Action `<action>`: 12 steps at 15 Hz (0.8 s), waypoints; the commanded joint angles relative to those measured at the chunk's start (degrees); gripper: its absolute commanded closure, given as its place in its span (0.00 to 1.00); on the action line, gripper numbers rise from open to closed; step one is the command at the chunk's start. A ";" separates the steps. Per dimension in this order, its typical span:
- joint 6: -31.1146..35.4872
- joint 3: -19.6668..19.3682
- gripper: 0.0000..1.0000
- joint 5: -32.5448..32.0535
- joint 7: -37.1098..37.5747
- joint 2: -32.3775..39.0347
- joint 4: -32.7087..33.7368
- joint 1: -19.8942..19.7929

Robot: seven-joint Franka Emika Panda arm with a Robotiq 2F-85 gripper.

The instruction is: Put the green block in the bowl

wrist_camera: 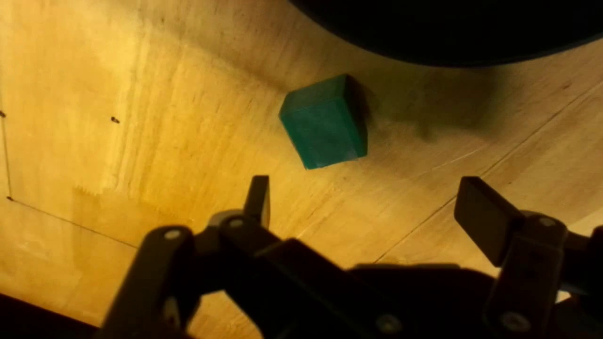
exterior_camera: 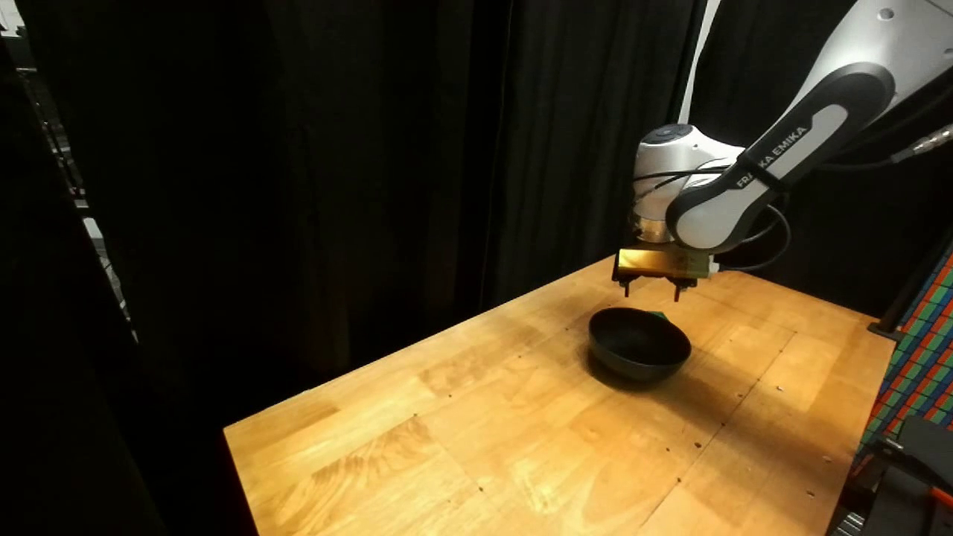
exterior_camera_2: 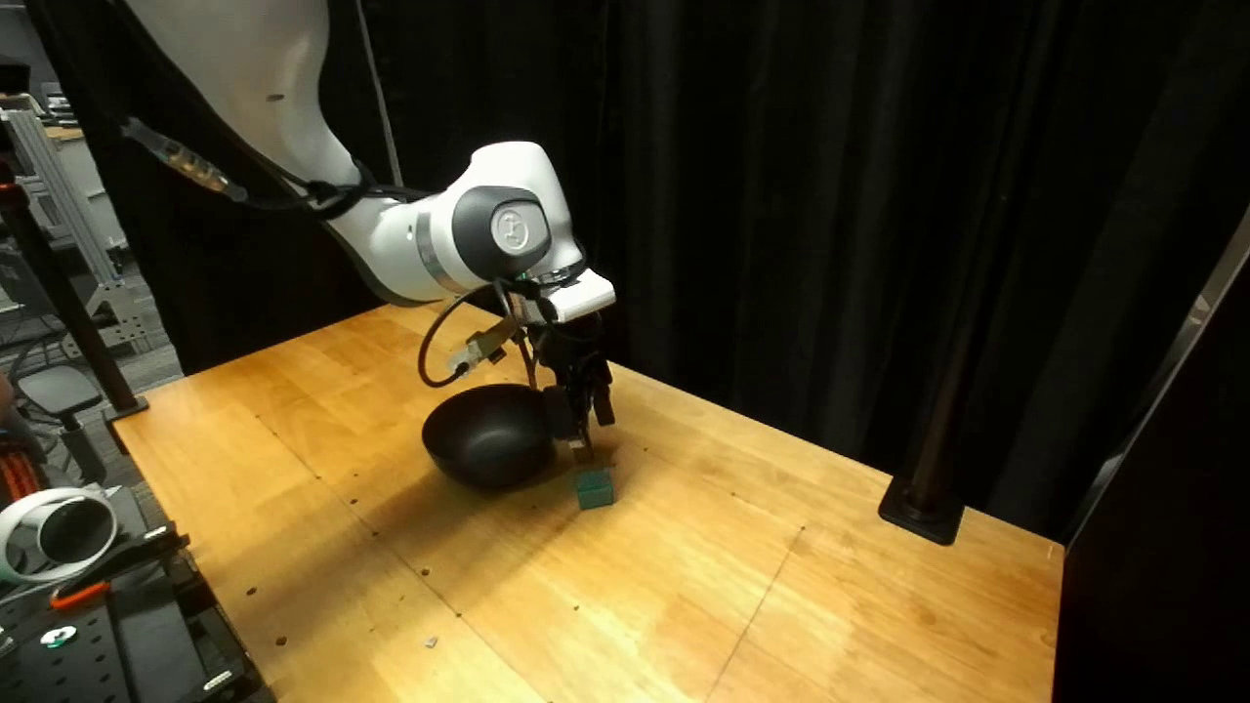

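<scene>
The green block [wrist_camera: 325, 132] [exterior_camera_2: 594, 489] rests on the wooden table beside the bowl, apart from it. In an exterior view it stands in front of the bowl; in an exterior view only a sliver of it [exterior_camera: 658, 315] shows behind the bowl's rim. The black bowl [exterior_camera: 636, 365] sits upright on the table in both exterior views [exterior_camera_2: 483, 444]; its edge shows at the top of the wrist view [wrist_camera: 452, 33]. My gripper [wrist_camera: 366, 193] is open and empty, pointing down above the table close to the block [exterior_camera: 652, 296]. The block lies ahead of the fingertips, not between them.
The wooden table [exterior_camera: 461, 447] has dark curtains along its back. A black post with a base plate [exterior_camera_2: 923, 508] stands at the table's far edge. Another post [exterior_camera_2: 83, 303] stands at a corner. Equipment with a white ring-shaped thing [exterior_camera_2: 20, 532] is beside the table.
</scene>
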 commanded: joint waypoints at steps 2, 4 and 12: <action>-0.73 -2.46 0.00 7.24 -3.69 5.16 5.19 0.78; -0.84 -2.95 0.00 9.54 -4.93 6.40 5.93 0.85; -1.39 -3.92 0.42 16.02 -8.15 8.64 6.82 1.35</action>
